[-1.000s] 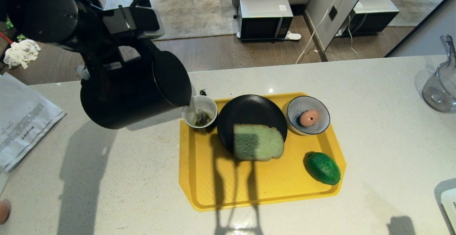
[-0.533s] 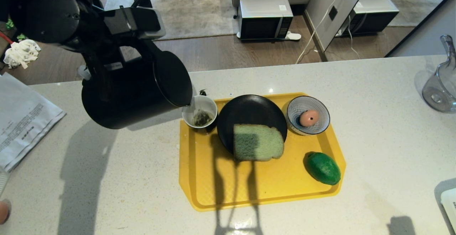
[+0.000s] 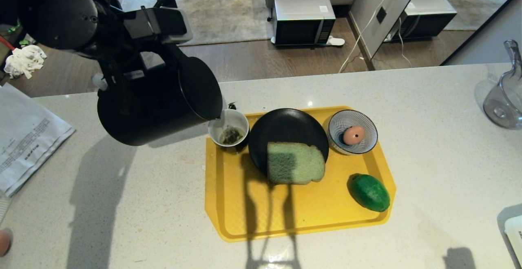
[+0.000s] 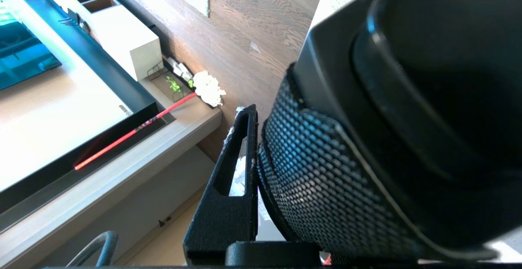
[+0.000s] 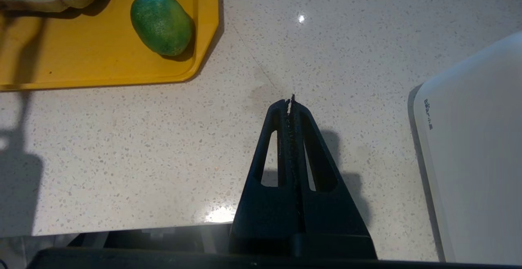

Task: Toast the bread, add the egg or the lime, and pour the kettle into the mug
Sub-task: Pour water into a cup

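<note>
A tall black kettle (image 3: 155, 110) hangs tilted over the counter, its spout at the rim of the small mug (image 3: 228, 132), which holds a tea bag. My left gripper (image 3: 122, 75) is shut on the kettle's textured handle (image 4: 326, 179); one finger (image 4: 238, 158) presses against it. On the yellow tray (image 3: 253, 212), pale green bread (image 3: 295, 163) lies half on a black plate (image 3: 285, 124). A pink egg (image 3: 353, 134) sits in a striped bowl (image 3: 334, 124), and the lime (image 3: 369, 192) lies at the tray's right corner. My right gripper (image 5: 290, 99) hangs shut over bare counter, right of the lime (image 5: 162, 23).
Printed papers (image 3: 24, 138) lie on the counter's left. A clear glass jug (image 3: 503, 97) stands at the far right. A white appliance (image 5: 477, 158) sits at the front right, close to my right gripper. Beyond the counter's far edge is the floor with a microwave (image 3: 304, 18).
My left arm and the kettle have shifted slightly to the right, the spout staying at the mug's rim. Nothing else has moved.
</note>
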